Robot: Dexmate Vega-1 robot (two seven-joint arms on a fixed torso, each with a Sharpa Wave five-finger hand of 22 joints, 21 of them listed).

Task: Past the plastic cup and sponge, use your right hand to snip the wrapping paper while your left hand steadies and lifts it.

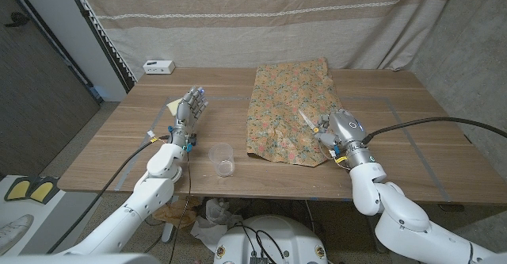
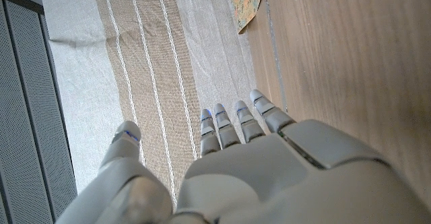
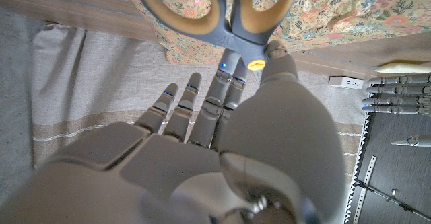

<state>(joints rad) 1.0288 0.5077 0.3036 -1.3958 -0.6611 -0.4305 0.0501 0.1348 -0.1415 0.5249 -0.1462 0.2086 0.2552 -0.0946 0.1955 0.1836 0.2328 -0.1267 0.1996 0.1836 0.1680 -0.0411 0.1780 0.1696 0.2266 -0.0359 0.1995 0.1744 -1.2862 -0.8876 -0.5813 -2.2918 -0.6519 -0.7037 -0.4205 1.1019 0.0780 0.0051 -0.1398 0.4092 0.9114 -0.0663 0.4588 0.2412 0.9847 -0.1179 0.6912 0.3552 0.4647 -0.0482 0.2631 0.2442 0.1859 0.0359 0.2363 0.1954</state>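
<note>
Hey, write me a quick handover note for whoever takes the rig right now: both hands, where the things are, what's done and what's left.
Right hand: holds the grey-and-tan-handled scissors over the near right part of the floral wrapping paper, blades pointing across the sheet.
Left hand: open, holding nothing, fingers spread, raised over the bare wooden table well left of the paper.
Clear plastic cup: upright near the front edge, between the hands.
Done: scissors picked up and brought to the paper.
Left: left hand must reach over, steady and lift the paper; no cut is visible yet, so the snip remains.
</note>
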